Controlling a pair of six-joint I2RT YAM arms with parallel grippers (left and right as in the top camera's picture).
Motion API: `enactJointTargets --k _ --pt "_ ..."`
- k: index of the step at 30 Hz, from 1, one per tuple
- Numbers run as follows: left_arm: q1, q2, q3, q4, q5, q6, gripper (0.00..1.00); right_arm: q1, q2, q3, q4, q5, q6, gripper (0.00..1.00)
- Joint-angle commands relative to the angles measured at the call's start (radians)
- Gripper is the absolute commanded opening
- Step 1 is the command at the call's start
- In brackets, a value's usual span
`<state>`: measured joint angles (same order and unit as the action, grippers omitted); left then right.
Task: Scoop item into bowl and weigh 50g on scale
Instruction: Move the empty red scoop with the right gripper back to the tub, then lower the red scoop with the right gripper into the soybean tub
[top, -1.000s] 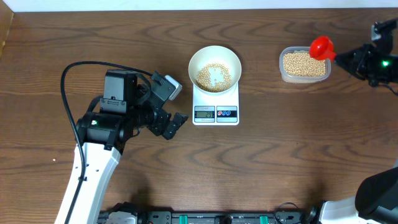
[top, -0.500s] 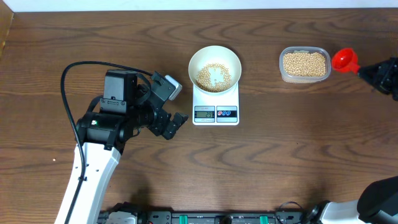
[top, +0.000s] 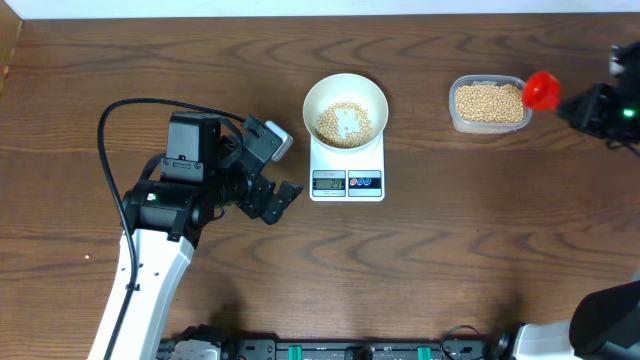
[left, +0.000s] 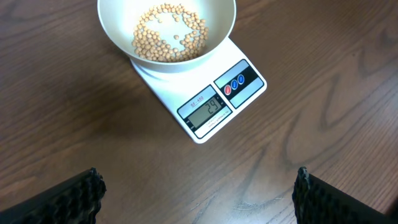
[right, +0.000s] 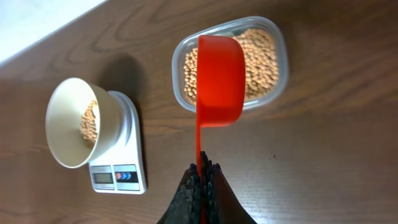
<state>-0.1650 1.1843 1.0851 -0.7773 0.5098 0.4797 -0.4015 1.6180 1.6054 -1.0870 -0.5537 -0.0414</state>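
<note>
Our right gripper (right: 202, 171), clamped on the red scoop (right: 219, 81), is by the container's right end, since the beans (top: 345, 122) in the bowl (top: 312, 100) on the scale (top: 347, 182) mid-desk look short, while our left gripper (left: 198, 186) waits, jaws apart.

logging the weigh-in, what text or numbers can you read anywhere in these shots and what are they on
"29": on the grey display of the scale, left wrist view.
Small print above the display: too small to read.
Marks on the round buttons: too blurred to read.
No text shows on the bowl, the red scoop or the clear container.
</note>
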Motion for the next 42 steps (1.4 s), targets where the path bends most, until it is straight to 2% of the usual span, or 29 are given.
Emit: enactJointTargets --k 1,7,23,33,38,42 --pt "-0.002 0.005 0.024 0.0 -0.005 0.018 0.99 0.082 -0.019 0.019 0.024 0.113 -0.02 0.01" --pt "-0.002 0.005 0.024 0.0 -0.005 0.018 0.99 0.167 -0.019 0.019 0.064 0.145 -0.019 0.01" --pt "-0.002 0.005 0.024 0.0 -0.005 0.018 0.99 0.201 0.021 0.017 0.095 0.214 -0.019 0.01" --pt "-0.002 0.005 0.024 0.0 -0.005 0.018 0.99 0.244 0.105 0.017 0.149 0.264 -0.019 0.01" --pt "-0.002 0.005 0.024 0.0 -0.005 0.018 0.99 0.257 0.147 0.017 0.169 0.348 -0.021 0.01" --pt "-0.002 0.005 0.024 0.0 -0.005 0.018 0.99 0.265 0.176 0.017 0.183 0.369 -0.067 0.01"
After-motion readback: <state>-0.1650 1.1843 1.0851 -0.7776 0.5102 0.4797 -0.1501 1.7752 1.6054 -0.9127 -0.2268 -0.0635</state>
